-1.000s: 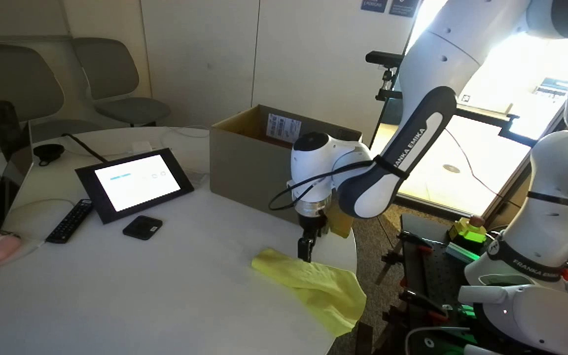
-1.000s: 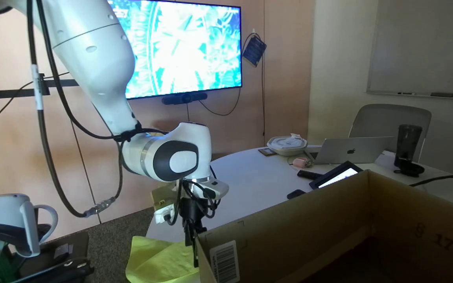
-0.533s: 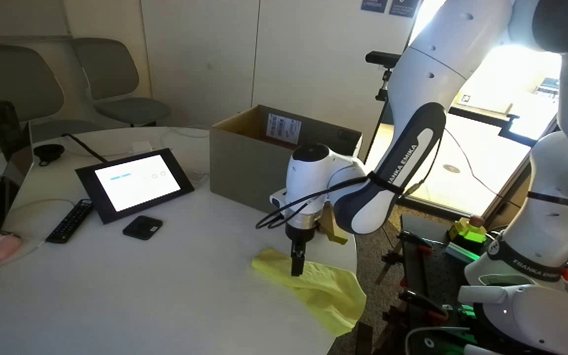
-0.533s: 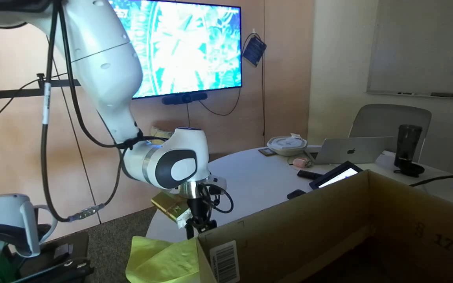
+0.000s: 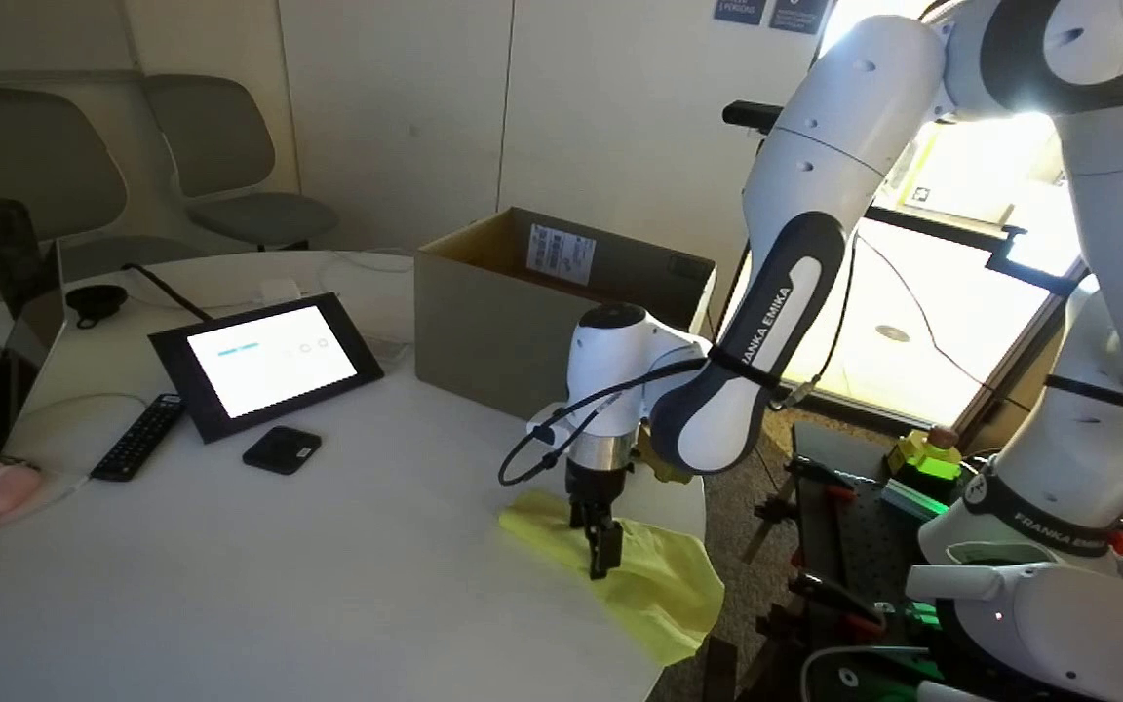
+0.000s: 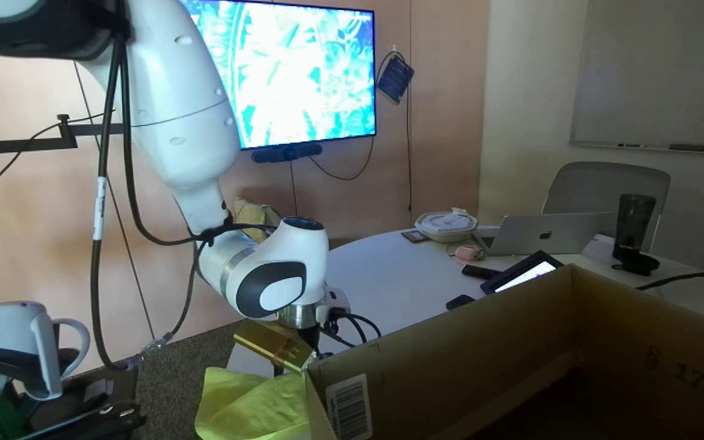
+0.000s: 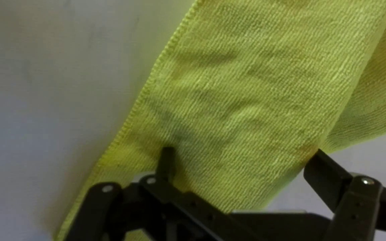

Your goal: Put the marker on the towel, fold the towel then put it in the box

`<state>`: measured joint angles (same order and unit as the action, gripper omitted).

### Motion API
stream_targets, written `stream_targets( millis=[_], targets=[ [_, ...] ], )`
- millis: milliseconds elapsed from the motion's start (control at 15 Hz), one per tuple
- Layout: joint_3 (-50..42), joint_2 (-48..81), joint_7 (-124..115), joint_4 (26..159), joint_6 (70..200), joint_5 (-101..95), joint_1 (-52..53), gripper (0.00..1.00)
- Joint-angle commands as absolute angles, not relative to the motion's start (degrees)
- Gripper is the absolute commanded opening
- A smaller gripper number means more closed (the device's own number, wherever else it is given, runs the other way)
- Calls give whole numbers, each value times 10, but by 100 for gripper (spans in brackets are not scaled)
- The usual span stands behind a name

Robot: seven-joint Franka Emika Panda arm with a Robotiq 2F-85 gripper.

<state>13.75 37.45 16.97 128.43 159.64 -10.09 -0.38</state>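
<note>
White table [image 5: 328, 565], curved at the edge; brown cardboard box [image 5: 498, 336], open-topped, white label [image 5: 560, 254] on its inner wall, standing on the table; yellow-green towel [image 5: 659, 595], creased, lying near the box at the table's edge; black-framed tablet [image 5: 272, 356], lit; black gripper [image 7: 243, 152], jaws spread wide over the towel, whether touching it cannot be told; black remote control [image 5: 139, 437], near the tablet; squarish black block [image 5: 283, 449], just beside the tablet

“FRANKA EMIKA” marks the arm [image 5: 778, 297] above the jaws, “176” the box [image 6: 486, 348] beside them, Apple's logo [image 6: 546, 235] the laptop [image 6: 514, 238] well apart.
</note>
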Motion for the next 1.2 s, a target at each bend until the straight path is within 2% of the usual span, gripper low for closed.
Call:
stream_targets(
  millis=[0, 467, 533, 600, 667, 1000, 1133],
  targets=[
    [143, 393, 214, 1266, 1573, -89, -24, 100],
    [90, 392, 176, 1256, 1560, -121, 36, 100],
    [82, 393, 170, 1254, 1555, -126, 48, 90],
    [73, 394, 165, 1252, 1551, -133, 60, 74],
    [68, 396, 164, 1250, 1548, -136, 67, 65],
    [49, 397, 144, 1243, 1522, -151, 96, 24],
    [45, 394, 137, 1241, 1508, -153, 102, 18]
  ],
)
